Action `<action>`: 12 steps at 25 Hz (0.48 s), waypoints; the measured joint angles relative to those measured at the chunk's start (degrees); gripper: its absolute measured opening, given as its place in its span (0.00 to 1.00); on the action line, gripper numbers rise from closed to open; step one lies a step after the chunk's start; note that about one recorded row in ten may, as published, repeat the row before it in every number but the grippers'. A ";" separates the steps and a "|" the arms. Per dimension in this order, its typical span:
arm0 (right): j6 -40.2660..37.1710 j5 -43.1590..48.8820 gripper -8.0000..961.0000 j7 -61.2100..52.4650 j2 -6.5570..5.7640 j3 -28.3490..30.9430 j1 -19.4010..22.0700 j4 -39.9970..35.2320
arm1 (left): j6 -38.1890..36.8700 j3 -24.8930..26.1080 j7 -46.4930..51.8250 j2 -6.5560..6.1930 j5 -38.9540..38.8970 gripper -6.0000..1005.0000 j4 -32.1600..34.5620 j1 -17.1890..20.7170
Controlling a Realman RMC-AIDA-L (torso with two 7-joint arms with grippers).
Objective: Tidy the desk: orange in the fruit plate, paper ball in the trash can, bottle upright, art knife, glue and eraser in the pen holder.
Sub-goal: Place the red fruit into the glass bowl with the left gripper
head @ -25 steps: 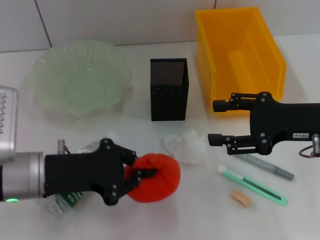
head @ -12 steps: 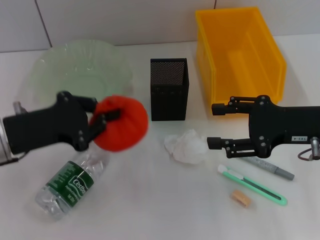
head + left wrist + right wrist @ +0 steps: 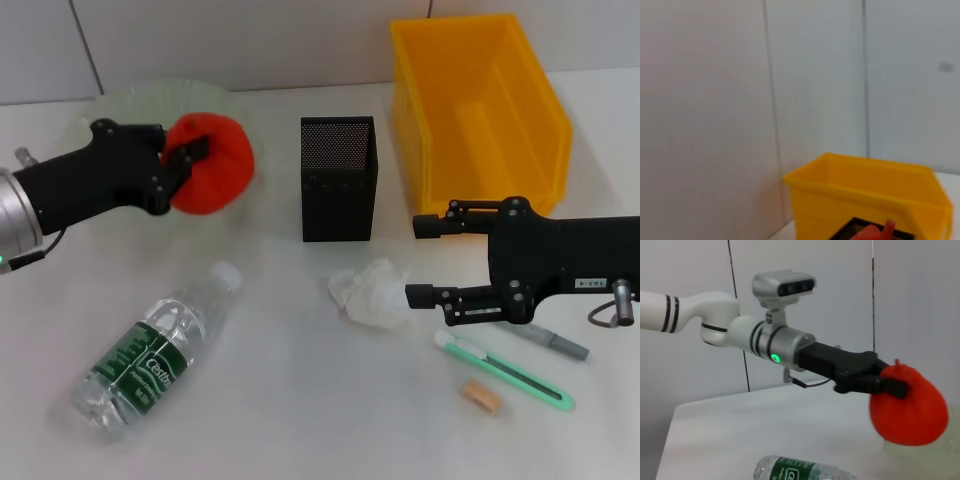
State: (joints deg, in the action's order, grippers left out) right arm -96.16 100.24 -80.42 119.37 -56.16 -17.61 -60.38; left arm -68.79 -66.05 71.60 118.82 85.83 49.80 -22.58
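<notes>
My left gripper (image 3: 188, 160) is shut on the orange (image 3: 213, 165) and holds it in the air over the right part of the pale green fruit plate (image 3: 165, 93). The right wrist view shows that same orange (image 3: 908, 412) held by the left gripper (image 3: 883, 381). The plastic bottle (image 3: 150, 355) lies on its side at front left. My right gripper (image 3: 416, 260) stands open just right of the white paper ball (image 3: 372, 292). A green art knife (image 3: 505, 372), a grey glue pen (image 3: 553, 342) and a tan eraser (image 3: 481, 397) lie at front right. The black mesh pen holder (image 3: 338, 178) stands in the middle.
A yellow trash can (image 3: 480, 110) sits at the back right, behind my right arm, and shows in the left wrist view too as a yellow bin (image 3: 870, 192). A white tiled wall closes off the back of the table.
My left gripper has lifted the orange off the table beside the bottle and carried it back and left over the plate. The right gripper has edged slightly toward the paper ball.
</notes>
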 joint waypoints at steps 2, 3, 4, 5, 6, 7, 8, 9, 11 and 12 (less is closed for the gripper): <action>-0.01 -0.10 0.78 0.01 0.04 -0.35 -0.02 0.02 | 3.18 0.38 -1.32 -0.09 -1.11 0.08 -2.47 -1.42; -0.02 -0.14 0.78 0.05 0.04 -0.56 -0.03 0.06 | 4.22 0.44 -1.70 -0.10 -1.48 0.08 -2.90 -1.62; -0.02 -0.14 0.78 0.09 0.05 -0.73 -0.03 0.10 | 5.31 0.47 -2.06 -0.10 -1.81 0.08 -3.21 -1.79; 0.00 -0.14 0.78 0.12 0.06 -1.00 -0.04 0.15 | 5.31 0.47 -2.06 -0.10 -1.81 0.08 -3.21 -1.79; 0.10 -0.10 0.78 0.21 0.07 -1.60 -0.09 0.22 | 7.78 0.52 -2.63 -0.08 -2.69 0.08 -3.71 -2.09; 0.10 -0.10 0.78 0.21 0.07 -1.60 -0.09 0.22 | 8.66 0.54 -2.73 -0.08 -3.03 0.08 -3.85 -2.19; 0.21 -0.09 0.78 0.24 0.07 -1.81 -0.16 0.25 | 10.06 0.57 -2.85 -0.10 -3.54 0.08 -4.03 -2.30; 0.22 -0.09 0.78 0.25 0.07 -1.90 -0.21 0.27 | 11.11 0.58 -2.95 -0.14 -3.87 0.08 -4.19 -2.37; 0.24 -0.11 0.78 0.26 0.07 -1.93 -0.29 0.31 | 13.35 0.63 -3.11 -0.21 -4.56 0.08 -4.35 -2.52; 0.25 -0.15 0.78 0.26 0.07 -1.94 -0.31 0.32 | 14.32 0.64 -3.13 -0.21 -4.78 0.08 -4.36 -2.58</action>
State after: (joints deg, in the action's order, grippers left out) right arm -95.91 100.09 -80.15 119.44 -58.10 -17.92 -60.06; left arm -54.47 -65.42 68.47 118.62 81.05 45.44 -25.16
